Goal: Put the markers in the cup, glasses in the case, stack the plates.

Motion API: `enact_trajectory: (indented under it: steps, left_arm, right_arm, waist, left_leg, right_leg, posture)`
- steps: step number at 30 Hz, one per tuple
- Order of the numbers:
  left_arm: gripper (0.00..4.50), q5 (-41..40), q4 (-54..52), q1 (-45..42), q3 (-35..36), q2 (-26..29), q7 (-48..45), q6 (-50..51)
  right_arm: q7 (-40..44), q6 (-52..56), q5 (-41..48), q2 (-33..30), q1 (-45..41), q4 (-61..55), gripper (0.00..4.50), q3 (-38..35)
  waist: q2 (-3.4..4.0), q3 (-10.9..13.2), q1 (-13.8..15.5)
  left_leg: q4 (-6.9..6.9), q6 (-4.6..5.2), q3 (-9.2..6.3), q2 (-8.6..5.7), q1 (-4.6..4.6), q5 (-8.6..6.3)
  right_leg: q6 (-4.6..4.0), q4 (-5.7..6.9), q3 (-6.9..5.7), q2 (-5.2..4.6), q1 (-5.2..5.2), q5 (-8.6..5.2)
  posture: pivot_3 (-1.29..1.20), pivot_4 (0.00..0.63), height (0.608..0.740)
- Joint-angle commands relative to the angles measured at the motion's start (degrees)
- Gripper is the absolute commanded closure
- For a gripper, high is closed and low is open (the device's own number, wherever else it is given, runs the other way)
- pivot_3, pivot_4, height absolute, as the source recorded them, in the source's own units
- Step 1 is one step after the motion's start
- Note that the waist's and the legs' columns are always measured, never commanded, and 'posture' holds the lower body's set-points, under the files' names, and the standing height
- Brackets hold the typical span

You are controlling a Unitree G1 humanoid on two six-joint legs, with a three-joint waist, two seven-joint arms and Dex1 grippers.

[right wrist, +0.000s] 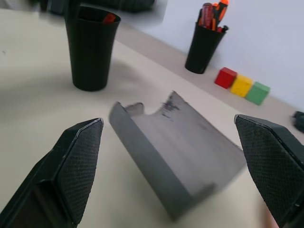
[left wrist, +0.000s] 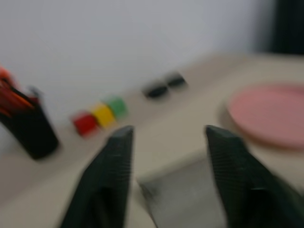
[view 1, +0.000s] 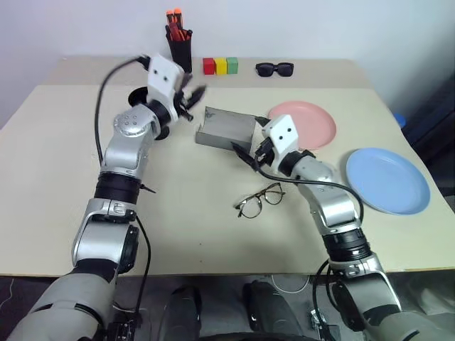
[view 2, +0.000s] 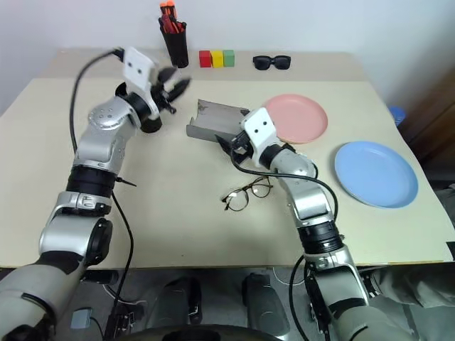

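Observation:
The black cup (right wrist: 90,52) stands on the table's left side, partly hidden behind my left wrist in the eye views, and a red marker (right wrist: 109,18) end shows inside its rim. My left gripper (left wrist: 169,130) hovers open and empty to the right of the cup, pointing toward the grey case (view 1: 224,128), which lies open mid-table. Just right of the case, my right gripper (view 1: 245,153) stands wide open and faces it. The wire-frame glasses (view 1: 259,199) lie on the table in front of that gripper. The pink plate (view 1: 306,122) and the blue plate (view 1: 387,179) sit apart on the right.
A black pen pot (view 1: 179,42) with orange-red pens stands at the back. To its right are red, yellow and green blocks (view 1: 220,66) and black sunglasses (view 1: 274,69). The blue plate lies close to the table's right edge.

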Motion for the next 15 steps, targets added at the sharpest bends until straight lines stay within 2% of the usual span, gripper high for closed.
enact_trajectory:
  steps: [1,2,8,15]
  left_arm:
    - [0.25,4.6,4.5,-2.7,-4.7,1.2,-5.8,-0.5]
    - [0.03,5.2,7.3,-3.7,-5.2,0.8,-6.7,-1.1]
    - [0.03,9.9,28.2,-12.8,-7.5,-2.5,-10.9,-9.4]
    - [0.03,15.0,41.2,-18.2,-8.9,-4.8,-17.0,-14.8]
  right_arm:
    - [5.0,2.0,2.9,-3.9,1.9,-6.1,0.0,-0.9]
    - [6.1,2.7,3.5,-5.0,2.8,-7.2,0.0,-0.9]
    - [9.1,5.9,5.2,-9.8,10.6,-13.5,0.0,-1.1]
    - [5.7,9.0,5.0,-10.6,18.5,-20.1,0.0,-2.7]
  waist:
    - [0.01,0.0,0.1]
    - [0.01,0.0,0.1]
    - [-0.01,0.0,0.7]
    - [-0.01,0.0,1.5]
  left_leg:
    - [-0.01,0.0,-0.01,0.0,0.0,0.0]
    - [-0.01,0.0,-0.01,0.0,0.0,0.0]
    - [0.03,0.05,-0.01,-0.03,-0.04,-0.02]
    - [0.03,0.07,-0.01,-0.03,-0.04,-0.04]
  right_leg:
    - [0.0,-0.01,0.0,0.01,0.0,-0.01]
    - [0.01,-0.02,0.0,0.0,0.0,-0.01]
    - [0.0,-0.07,0.01,-0.01,0.0,-0.02]
    - [0.0,-0.08,0.04,0.0,-0.02,-0.03]
  posture:
    - [0.0,0.15,0.722]
    - [0.0,0.15,0.722]
    - [0.0,0.15,0.722]
    - [0.0,0.15,0.722]
